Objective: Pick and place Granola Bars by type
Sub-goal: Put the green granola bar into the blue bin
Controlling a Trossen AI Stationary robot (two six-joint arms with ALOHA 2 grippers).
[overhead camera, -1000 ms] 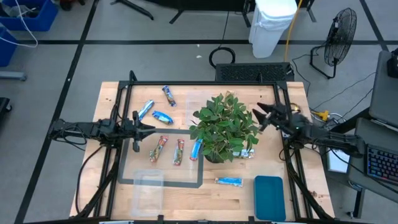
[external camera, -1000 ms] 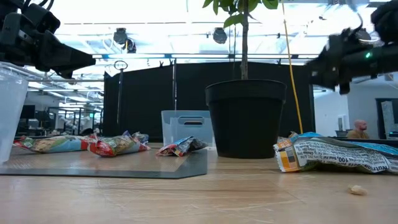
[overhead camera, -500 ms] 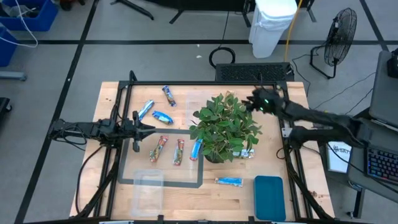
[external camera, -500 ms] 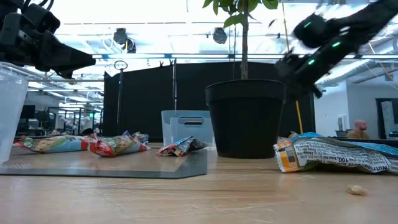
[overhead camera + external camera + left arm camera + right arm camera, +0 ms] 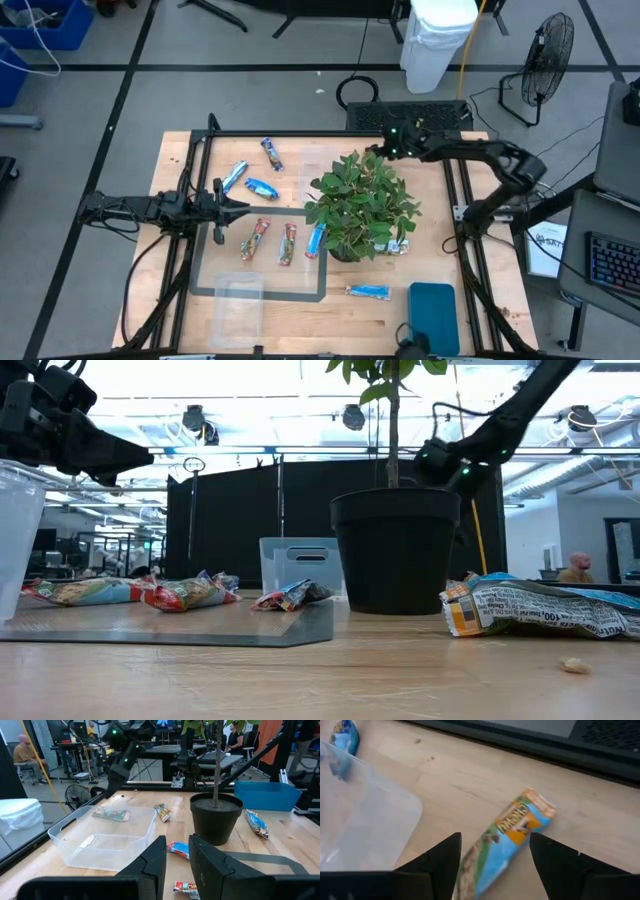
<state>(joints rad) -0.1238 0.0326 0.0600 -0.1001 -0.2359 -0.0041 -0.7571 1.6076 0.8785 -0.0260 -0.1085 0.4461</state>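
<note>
Granola bars lie scattered on the wooden table round a potted plant (image 5: 360,205). There are blue ones (image 5: 262,187), red-and-tan ones (image 5: 255,238) and one with green (image 5: 396,247). My right gripper (image 5: 385,150) hangs open at the plant's far side. In the right wrist view its fingers stand on either side of a green, blue and orange bar (image 5: 512,832) that lies flat on the wood, apart from it. My left gripper (image 5: 222,207) waits at the table's left, above the grey mat (image 5: 205,285). Its fingers (image 5: 155,865) are a narrow gap apart and hold nothing.
A clear tub (image 5: 365,820) sits right beside the bar under my right gripper, and a black frame rail (image 5: 530,745) runs along the far edge. Another clear tub (image 5: 240,300) stands on the mat's near edge. A teal tray (image 5: 433,317) sits at the near right.
My right arm has swung from the table's right side toward the far edge and leftward round the plant. It has come down to just above a bar there. The bars have not moved.
</note>
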